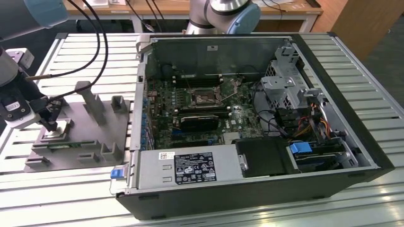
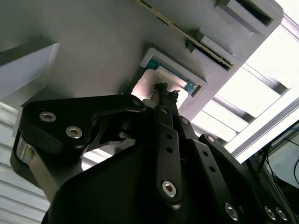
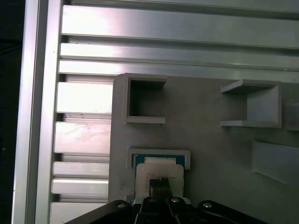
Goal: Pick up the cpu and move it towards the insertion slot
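cpu [image 3: 156,169]: silvery square, teal-green rim, lies flat in grey fixture pocket | insertion slot [image 1: 205,97]: metal-framed square socket, dark centre, on motherboard, well apart

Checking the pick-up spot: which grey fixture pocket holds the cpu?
The pocket at the gripper holds the cpu; the square pocket beside it has a bare floor.

Arm [image 1: 11,71] low at the exterior view's left, claw [image 1: 50,126] straight down, seemingly pinched closed.

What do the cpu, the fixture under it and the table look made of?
Cpu: metal lid with a dull silver sheen and a teal-green rim.
Fixture: likely plastic, matte uniform grey.
Table: probably aluminium, bright reflective slats.
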Robot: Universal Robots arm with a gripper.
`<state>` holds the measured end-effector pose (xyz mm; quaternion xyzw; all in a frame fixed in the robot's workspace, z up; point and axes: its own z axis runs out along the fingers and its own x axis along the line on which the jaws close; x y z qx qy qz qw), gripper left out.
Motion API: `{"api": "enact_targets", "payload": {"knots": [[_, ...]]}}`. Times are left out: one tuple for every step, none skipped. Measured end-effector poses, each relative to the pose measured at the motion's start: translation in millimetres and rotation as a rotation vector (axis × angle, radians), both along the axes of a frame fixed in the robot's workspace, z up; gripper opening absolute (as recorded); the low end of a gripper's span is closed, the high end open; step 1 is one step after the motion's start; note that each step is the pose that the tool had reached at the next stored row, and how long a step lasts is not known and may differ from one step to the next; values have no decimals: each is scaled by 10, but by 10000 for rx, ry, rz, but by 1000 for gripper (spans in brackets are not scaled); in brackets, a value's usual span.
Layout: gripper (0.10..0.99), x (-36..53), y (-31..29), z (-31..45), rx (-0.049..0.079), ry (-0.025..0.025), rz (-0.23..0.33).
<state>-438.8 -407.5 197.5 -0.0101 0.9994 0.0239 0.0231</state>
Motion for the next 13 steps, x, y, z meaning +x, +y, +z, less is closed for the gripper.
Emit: {"api": "enact_targets", "payload": {"knots": [[102,0,0,0,0,0,0],[102,0,0,-1,0,0,0],[165,0,0,-1,0,-1,0],[165,0,0,-2,0,0,0],[231,0,0,-2,0,0,0],[290,0,0,-2,0,-1,0],[290,-1,0,-3,0,0,0],[290,-1,0,-3,0,-1,0],[349,-1,0,-4,0,0,0],[408,-1,0,-4,0,-1,0],[467,-1,0,-5,0,0,0],[525,-1,0,-5,0,-1,0],[525,-1,0,-5,0,-1,0]]}}
